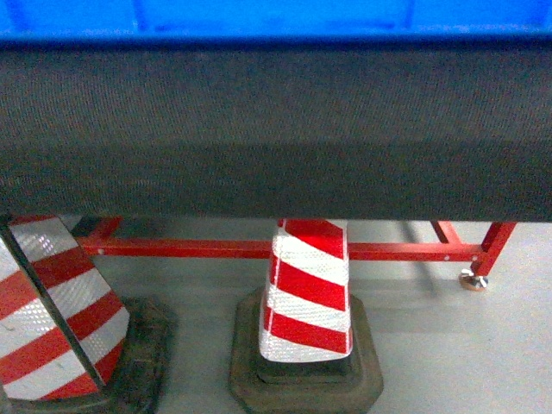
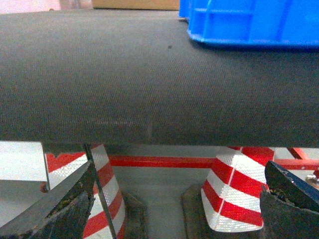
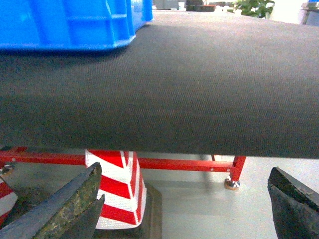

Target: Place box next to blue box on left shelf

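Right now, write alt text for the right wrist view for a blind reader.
A bright-blue ribbed crate sits at the far left of a dark woven conveyor belt. The open right gripper hangs empty below the belt's edge, framing a red-and-white striped traffic cone and a red tubular frame.

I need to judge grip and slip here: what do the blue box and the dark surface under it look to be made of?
The box looks like moulded plastic, glossy, with ribbed walls. The dark surface seems a matte woven or rubbery belt, given its fine grid texture and rounded front edge; which one is unclear.
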Tool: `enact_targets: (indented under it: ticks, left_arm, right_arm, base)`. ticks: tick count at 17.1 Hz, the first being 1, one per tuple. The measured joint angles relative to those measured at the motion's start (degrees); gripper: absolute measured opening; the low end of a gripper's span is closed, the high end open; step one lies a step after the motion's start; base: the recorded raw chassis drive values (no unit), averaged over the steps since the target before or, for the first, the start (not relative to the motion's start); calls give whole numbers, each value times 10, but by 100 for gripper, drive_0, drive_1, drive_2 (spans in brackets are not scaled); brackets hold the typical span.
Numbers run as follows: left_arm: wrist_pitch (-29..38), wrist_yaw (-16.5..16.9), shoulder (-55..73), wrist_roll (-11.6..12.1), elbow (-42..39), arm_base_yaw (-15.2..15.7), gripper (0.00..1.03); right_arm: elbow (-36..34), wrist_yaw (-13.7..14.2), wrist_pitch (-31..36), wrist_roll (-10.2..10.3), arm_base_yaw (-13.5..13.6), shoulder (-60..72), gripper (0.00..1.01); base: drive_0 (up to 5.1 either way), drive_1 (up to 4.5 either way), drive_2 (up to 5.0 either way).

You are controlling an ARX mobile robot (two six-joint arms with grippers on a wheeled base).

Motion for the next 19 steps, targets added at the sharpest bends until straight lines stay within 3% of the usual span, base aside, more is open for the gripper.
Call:
enact_targets:
  ticks: [19]
  left_arm:
    - [-1,-1,0,0,0,0,98]
  right_arm:
    - [0,0,-1,0,0,0,98]
  base:
    - [0,0,0]
